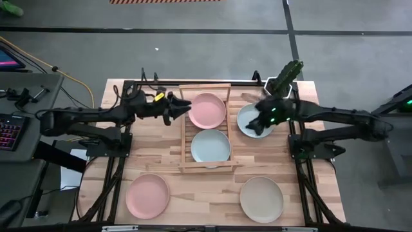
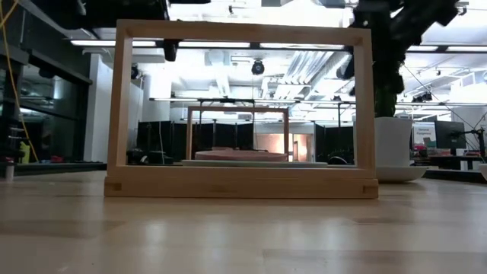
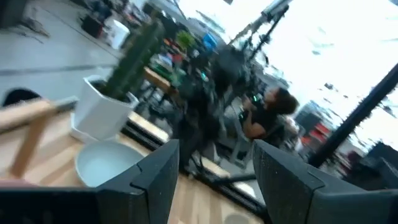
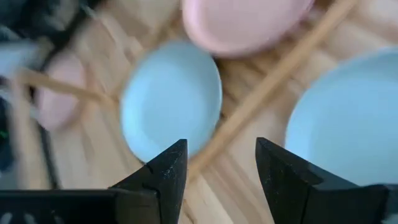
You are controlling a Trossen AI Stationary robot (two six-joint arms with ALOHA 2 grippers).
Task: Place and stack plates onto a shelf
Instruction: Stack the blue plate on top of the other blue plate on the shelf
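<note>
The wooden shelf [image 1: 185, 132] stands mid-table. A pink plate [image 1: 206, 109] lies in its far half and a pale blue plate [image 1: 210, 146] in its near half. Another pale blue plate [image 1: 244, 116] lies on the table right of the shelf, and my right gripper [image 1: 259, 122] hovers open over it, tipped down, with nothing between its fingers [image 4: 165, 174]. My left gripper [image 1: 178, 108] is open and holds nothing, raised beside the shelf's far left rail and pointing level toward the table's right. A pink plate [image 1: 147, 195] and a cream plate [image 1: 261, 198] lie near the front edge.
A cactus in a white pot [image 1: 283, 80] stands at the far right corner, just behind the right-hand blue plate [image 3: 106, 163]. A person [image 3: 267, 112] is in the room beyond the table. Bare wood lies between the two front plates.
</note>
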